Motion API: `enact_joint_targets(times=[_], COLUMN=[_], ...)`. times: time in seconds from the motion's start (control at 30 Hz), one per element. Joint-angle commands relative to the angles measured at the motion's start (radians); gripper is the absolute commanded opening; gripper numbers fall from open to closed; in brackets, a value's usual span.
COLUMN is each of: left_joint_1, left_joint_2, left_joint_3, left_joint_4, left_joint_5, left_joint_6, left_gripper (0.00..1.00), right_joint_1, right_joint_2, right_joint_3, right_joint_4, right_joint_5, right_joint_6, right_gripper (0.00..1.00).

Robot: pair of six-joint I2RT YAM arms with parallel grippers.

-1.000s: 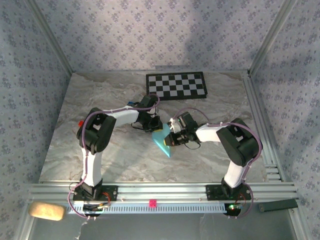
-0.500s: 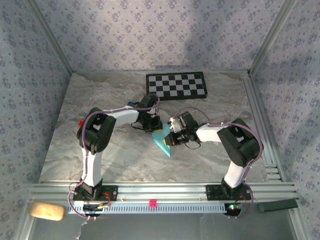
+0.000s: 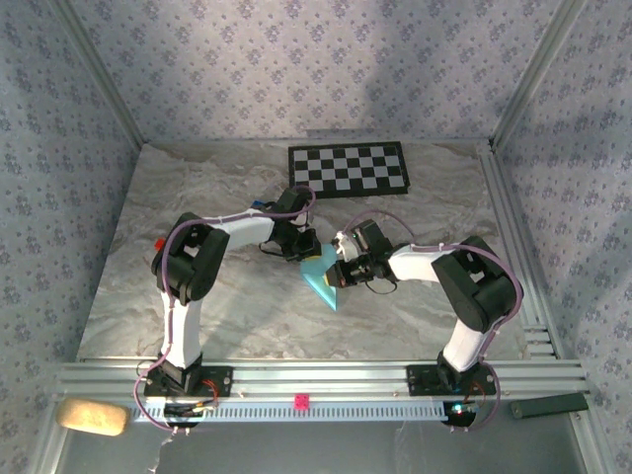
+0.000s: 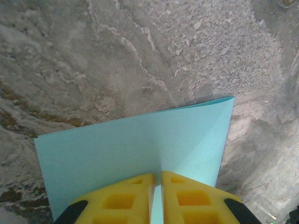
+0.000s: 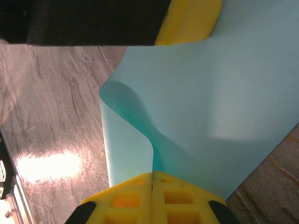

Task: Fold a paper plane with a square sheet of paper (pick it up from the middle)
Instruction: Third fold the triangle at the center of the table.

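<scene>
**A:** In the view from above, where is the sheet of paper [image 3: 321, 276]?

**B:** It is near the middle of the table [image 3: 237, 306], a little toward the near edge. The left gripper [image 3: 301, 247] is at its far corner and the right gripper [image 3: 336, 275] is at its right side. The sheet looks pointed, with the tip toward the near edge. The arms cover a part of it, so I cannot tell if it touches the table. The checkerboard [image 3: 348, 168] lies at the far edge, well apart.

**A:** Can you see the jaws there?

**B:** No, they are too small.

**A:** And the left wrist view?

**B:** The two yellow fingers [image 4: 126, 198] of the left gripper [image 4: 157, 179] are pressed almost together. Only a thin slit is between them, and the paper [image 4: 140, 144] shows beneath it, so this gripper is on top of the sheet, not clamped on it. The picture's bottom edge cuts the fingers. The sheet spreads out in front of them, over the marbled table.

**A:** The right wrist view?

**B:** The right gripper [image 5: 153, 179] is closed tight on the sheet [image 5: 224, 93], with no gap between its fingers. Just in front of them the paper bends in a soft curve. One layer hides another, so I cannot count the layers. At the top, a yellow finger and the dark body of the left gripper [image 5: 189, 21] meet the other edge of the sheet, and the picture cuts them off.
</scene>
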Motion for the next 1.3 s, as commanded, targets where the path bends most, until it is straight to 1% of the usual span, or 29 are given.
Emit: enact_joint_targets(times=[0.0, 0.53, 0.63, 0.7, 0.77, 0.87, 0.9, 1.03, 1.13, 1.17, 1.27], left_joint_1=[-0.018, -0.019, -0.018, -0.017, -0.011, -0.001, 0.000, 0.010, 0.010, 0.011, 0.010], left_joint_2=[0.053, 0.046, 0.041, 0.016, -0.005, -0.031, -0.046, -0.122, -0.213, -0.247, -0.326], left_joint_3=[-0.014, -0.012, 0.010, 0.016, 0.026, 0.055, 0.058, 0.016, -0.065, -0.100, -0.193], left_joint_4=[-0.044, -0.033, -0.047, -0.044, -0.033, -0.032, -0.035, -0.026, 0.020, 0.043, 0.131], left_joint_5=[-0.042, -0.041, -0.047, -0.069, -0.067, -0.050, -0.064, -0.120, -0.136, -0.135, -0.080], left_joint_6=[0.013, 0.013, 0.032, 0.040, 0.042, 0.063, 0.063, 0.018, -0.042, -0.067, -0.127], left_gripper=[0.14, 0.14, 0.16, 0.18, 0.20, 0.27, 0.29, 0.31, 0.30, 0.28, 0.13], right_joint_1=[0.002, 0.002, 0.003, 0.004, 0.002, 0.003, 0.003, 0.002, 0.001, 0.000, 0.000], right_joint_2=[0.024, 0.045, 0.046, 0.045, 0.044, 0.045, 0.045, 0.048, 0.048, 0.049, 0.051], right_joint_3=[0.019, 0.015, 0.012, 0.009, 0.005, 0.001, -0.002, -0.001, -0.003, -0.002, -0.002], right_joint_4=[-0.009, -0.025, -0.028, -0.033, -0.032, -0.019, -0.015, -0.007, 0.003, 0.006, 0.011], right_joint_5=[0.007, 0.024, 0.029, 0.032, 0.034, 0.039, 0.038, 0.037, 0.035, 0.034, 0.035], right_joint_6=[-0.018, -0.028, -0.026, -0.030, -0.028, -0.016, -0.012, -0.005, 0.005, 0.009, 0.017], right_gripper=[0.01, 0.01, 0.01, 0.01, 0.00, 0.00, 0.00, 0.00, 0.00, 0.00, 0.00])
